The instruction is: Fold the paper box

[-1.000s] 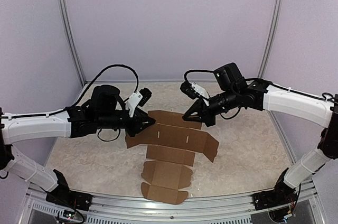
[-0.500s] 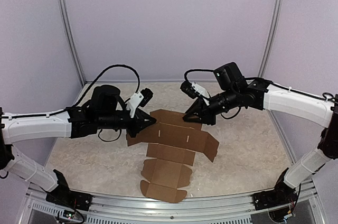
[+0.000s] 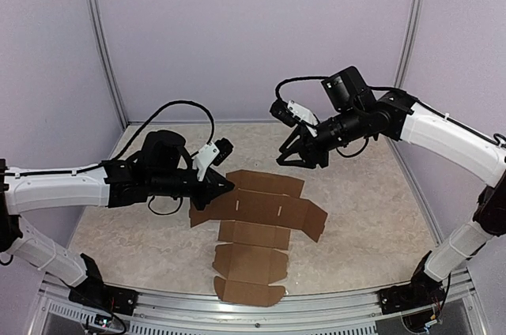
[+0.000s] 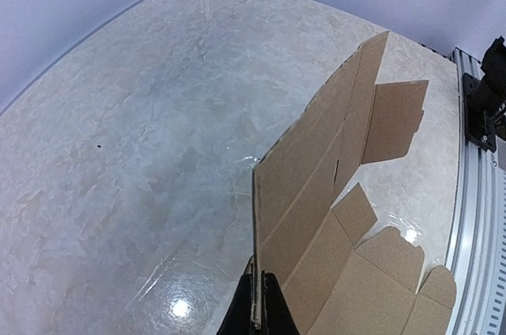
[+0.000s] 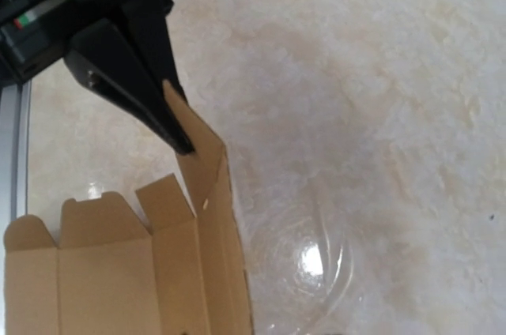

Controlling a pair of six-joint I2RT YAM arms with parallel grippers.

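Observation:
The paper box (image 3: 265, 216) is a partly folded brown die-cut cardboard sheet mid-table, its far part held up off the table, its flaps spread toward the near edge. My left gripper (image 3: 227, 187) is shut on the sheet's left end flap. The left wrist view shows that flap's edge (image 4: 256, 232) standing upright between the fingertips (image 4: 271, 307), with the rest of the sheet (image 4: 332, 193) stretching away. In the right wrist view the left gripper (image 5: 183, 145) pinches the raised flap of the paper box (image 5: 158, 272). My right gripper (image 3: 296, 157) hangs above the sheet's far edge, open and holding nothing.
The table top (image 3: 364, 208) is pale and marbled, with glossy glare spots. A metal rail (image 3: 253, 311) runs along the near edge and also shows as the rail (image 4: 474, 193) in the left wrist view. Lilac walls and corner posts (image 3: 103, 43) enclose the back and sides.
My right gripper has let go of the sheet's far edge, opened, and risen up and away. My left gripper has shut on the left flap and holds it.

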